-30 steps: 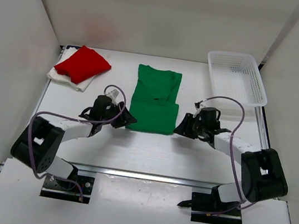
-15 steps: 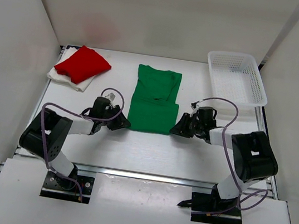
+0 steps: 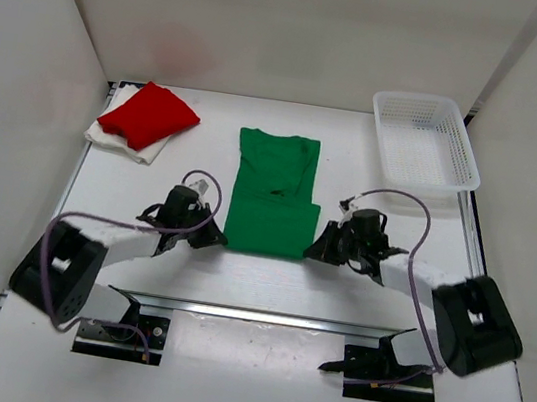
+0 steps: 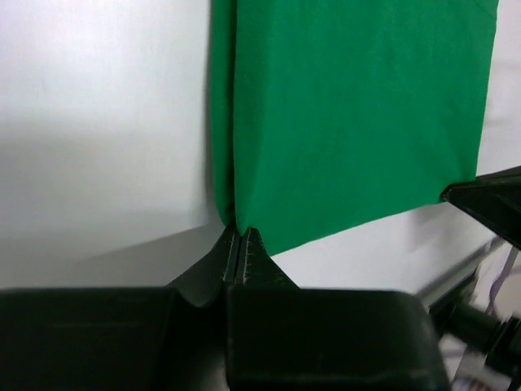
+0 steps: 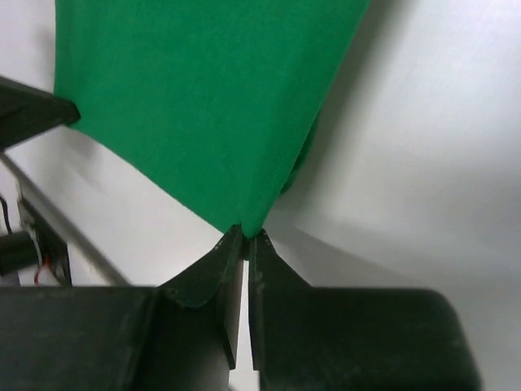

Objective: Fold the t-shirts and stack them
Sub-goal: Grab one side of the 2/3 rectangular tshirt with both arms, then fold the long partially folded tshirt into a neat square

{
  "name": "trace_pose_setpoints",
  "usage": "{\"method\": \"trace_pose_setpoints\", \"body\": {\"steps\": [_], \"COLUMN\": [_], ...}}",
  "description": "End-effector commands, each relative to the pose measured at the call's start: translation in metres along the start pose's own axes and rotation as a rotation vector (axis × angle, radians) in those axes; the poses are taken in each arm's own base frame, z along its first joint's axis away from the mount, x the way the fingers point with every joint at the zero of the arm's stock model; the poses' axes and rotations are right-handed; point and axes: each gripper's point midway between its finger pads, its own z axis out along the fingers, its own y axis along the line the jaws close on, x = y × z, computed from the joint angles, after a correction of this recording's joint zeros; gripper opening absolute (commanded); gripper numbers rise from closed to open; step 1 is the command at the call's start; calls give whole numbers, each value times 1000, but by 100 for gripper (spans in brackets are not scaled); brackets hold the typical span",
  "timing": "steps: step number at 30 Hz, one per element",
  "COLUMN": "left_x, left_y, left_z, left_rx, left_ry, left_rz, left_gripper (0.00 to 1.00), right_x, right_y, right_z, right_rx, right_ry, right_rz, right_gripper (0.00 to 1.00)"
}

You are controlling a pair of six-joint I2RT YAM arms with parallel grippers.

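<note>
From above, the plain green cloth t-shirt [image 3: 269, 196] lies flat on the white table [image 3: 131, 175]. The left gripper [image 3: 212, 240] and right gripper [image 3: 314, 251] sit at its near corners, probably to lift the hem for folding. In the left wrist view, the fingertips [image 4: 254, 254] are pressed together, pinching a corner. In the right wrist view, the fingertips [image 5: 231, 254] likewise nip the other corner.

Left fingers [image 4: 259, 261], right fingers [image 5: 210, 273] pinched together.

Right gripper [image 5: 246, 237]: fingers pinching shut on the corner of a green t-shirt [image 5: 195, 98], cloth spreading away over white table [image 5: 431, 147].
</note>
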Motion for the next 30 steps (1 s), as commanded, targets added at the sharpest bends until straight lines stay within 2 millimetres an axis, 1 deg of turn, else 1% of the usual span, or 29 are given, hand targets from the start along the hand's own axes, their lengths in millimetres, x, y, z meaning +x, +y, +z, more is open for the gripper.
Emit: {"method": "trace_pose_setpoints", "body": {"steps": [1, 2, 3, 4, 5, 6, 7, 9, 10, 11, 12, 13, 14, 15, 16, 17, 18, 19, 20, 21, 22, 23, 24, 25, 26, 27, 28, 29, 30], "left_x": [45, 62, 71, 77, 86, 95, 90, 91, 85, 69, 58, 38, 18, -13, -24, -52, -71, -91, -111, -129, -142, -159, -170, -175, -184, -187, -197, -201, -206], "left_y": [21, 28, 36, 34, 34, 32, 22, 6, -8, -27, -35, -53, -59, -77, -76, -86, -93, -106, -117, -121, -124, -125, -122, -120, -115, -101, -97, -89, -83], "left_z": [-33, -40, -50, -58, -64, -73, -80, -92, -98, -104, -105, -108, -107, -112, -103, -99, -96, -89, -80, -66, -61, -45, -27, -19, 0, 19, 31, 39, 51], "left_rx": [-66, -86, -106, -87, -92, -83, -56, -19, 19, 63, 78, 103, 90, 125, 107, 119, 127, 139, 144, 113, 99, 76, 57, 51, 29, 5, -5, -22, -38], "left_ry": [84, 131, 142, 135, 161, 172, 138, 134, 124, 82, 58, 9, -32, -118, -121, -172, -219, -241, -253, -271, -288, -291, -266, -258, -244, -212, -215, -213, -210], "left_rz": [67, 84, 82, 89, 90, 95, 104, 90, 94, 99, 114, 132, 146, 158, 148, 130, 125, 123, 123, 125, 130, 118, 102, 86, 67, 35, 8, -10, -26], "left_gripper": [0, 0, 0, 0, 0, 0, 0, 0, 0, 0, 0, 0, 0, 0, 0, 0, 0, 0, 0, 0, 0, 0, 0, 0, 0, 0, 0, 0, 1], "right_x": [42, 58, 78, 92, 111, 122, 126, 118, 104, 90, 81, 59, 40, 16, -5, -24, -45, -69, -88, -113, -130, -150, -166, -176, -190, -196, -207, -215, -220], "right_y": [-3, 4, 3, 0, 0, 10, 21, 39, 49, 61, 67, 73, 80, 88, 78, 81, 75, 69, 71, 64, 56, 53, 50, 42, 37, 32, 23, 20, 14], "right_z": [-19, -21, -26, -32, -37, -43, -47, -56, -61, -66, -70, -73, -73, -76, -78, -74, -78, -77, -70, -67, -68, -61, -53, -50, -39, -23, -14, -8, 5], "right_rx": [55, 50, 70, 94, 116, 95, 70, 38, 20, -8, -33, -39, -45, -58, -39, -42, -46, -40, -62, -46, -39, -47, -39, -25, -42, -50, -50, -48, -31], "right_ry": [24, 52, 72, 82, 126, 137, 126, 88, 55, 35, 26, -19, -45, -76, -113, -121, -154, -174, -179, -206, -224, -227, -229, -230, -210, -173, -154, -157, -136], "right_rz": [6, -9, -13, 11, -9, -13, -32, -34, -41, -46, -56, -72, -110, -102, -122, -132, -111, -100, -100, -74, -67, -56, -45, -35, -24, -12, 13, 6, 24], "right_gripper": [0, 0, 0, 0, 0, 1, 0, 0, 0, 0, 0, 0, 0, 0, 0, 0, 0, 0, 0, 0, 0, 0, 0, 0, 0, 0, 0, 0, 0]}}
